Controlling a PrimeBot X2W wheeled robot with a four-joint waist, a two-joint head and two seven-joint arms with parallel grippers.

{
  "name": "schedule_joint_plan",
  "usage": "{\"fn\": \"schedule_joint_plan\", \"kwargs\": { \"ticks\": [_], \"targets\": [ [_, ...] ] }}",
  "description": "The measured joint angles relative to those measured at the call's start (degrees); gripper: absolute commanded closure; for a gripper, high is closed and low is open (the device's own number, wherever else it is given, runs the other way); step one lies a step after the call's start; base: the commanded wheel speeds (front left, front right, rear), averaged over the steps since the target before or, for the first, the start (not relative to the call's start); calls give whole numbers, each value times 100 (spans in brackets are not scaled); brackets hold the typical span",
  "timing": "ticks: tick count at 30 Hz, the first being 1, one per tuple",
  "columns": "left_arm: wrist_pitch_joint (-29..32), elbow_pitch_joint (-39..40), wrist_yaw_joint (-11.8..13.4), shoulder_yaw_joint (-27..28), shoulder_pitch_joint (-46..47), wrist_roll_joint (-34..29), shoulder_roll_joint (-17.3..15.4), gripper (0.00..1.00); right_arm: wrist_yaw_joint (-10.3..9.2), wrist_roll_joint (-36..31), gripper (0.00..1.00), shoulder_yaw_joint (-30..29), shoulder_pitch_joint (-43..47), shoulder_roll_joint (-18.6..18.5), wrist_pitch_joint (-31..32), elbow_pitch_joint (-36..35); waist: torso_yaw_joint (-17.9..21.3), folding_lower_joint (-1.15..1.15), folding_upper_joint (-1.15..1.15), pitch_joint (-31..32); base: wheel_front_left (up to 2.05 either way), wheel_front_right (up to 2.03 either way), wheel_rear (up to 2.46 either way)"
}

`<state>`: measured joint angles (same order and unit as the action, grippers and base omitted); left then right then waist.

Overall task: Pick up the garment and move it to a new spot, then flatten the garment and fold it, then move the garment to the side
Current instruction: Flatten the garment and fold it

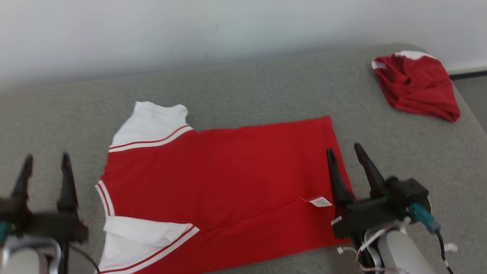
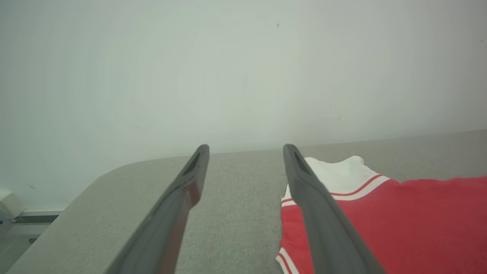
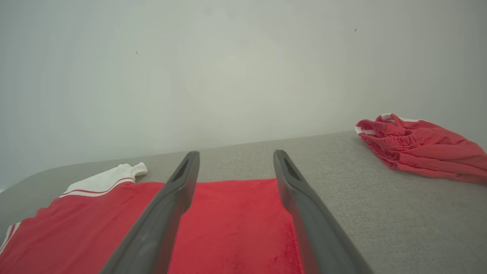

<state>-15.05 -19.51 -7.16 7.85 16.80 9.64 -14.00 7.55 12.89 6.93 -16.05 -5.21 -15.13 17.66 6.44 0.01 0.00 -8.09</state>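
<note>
I take this for a plain indoor test room, more lab set-up than lived-in home: a pale wall [image 1: 228, 34] rises straight behind a broad grey fabric-covered surface [image 1: 266, 91] with rounded corners, like a mattress or padded bench. A dark skirting strip [image 1: 468, 74] runs along the wall's foot at far right, and clothes lie on the grey cloth: a red-and-white garment [image 1: 228, 171] spread flat, a second red garment [image 1: 418, 87] bunched near the corner.
</note>
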Motion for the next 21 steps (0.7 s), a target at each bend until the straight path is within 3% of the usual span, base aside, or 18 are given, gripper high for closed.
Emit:
{"fn": "schedule_joint_plan", "kwargs": {
  "ticks": [4, 13, 21],
  "targets": [
    [231, -490, -35, -606, 1032, 655, -617, 0, 0, 80, 0, 160, -680, 7, 1, 431, 230, 0, 1, -319, 0, 0, 0],
    [1772, -1084, -35, -1937, 2630, 2285, -1779, 0, 0, 263, 0, 413, -1580, 91, 1, 955, 757, 1, 1, -975, 0, 0, 0],
    [2508, -1616, -36, -2527, 3300, 2850, -2163, 0, 0, 368, 0, 517, -1745, 158, 1, 1063, 1099, 1, 1, -1383, 0, 0, 0]
  ]
}}
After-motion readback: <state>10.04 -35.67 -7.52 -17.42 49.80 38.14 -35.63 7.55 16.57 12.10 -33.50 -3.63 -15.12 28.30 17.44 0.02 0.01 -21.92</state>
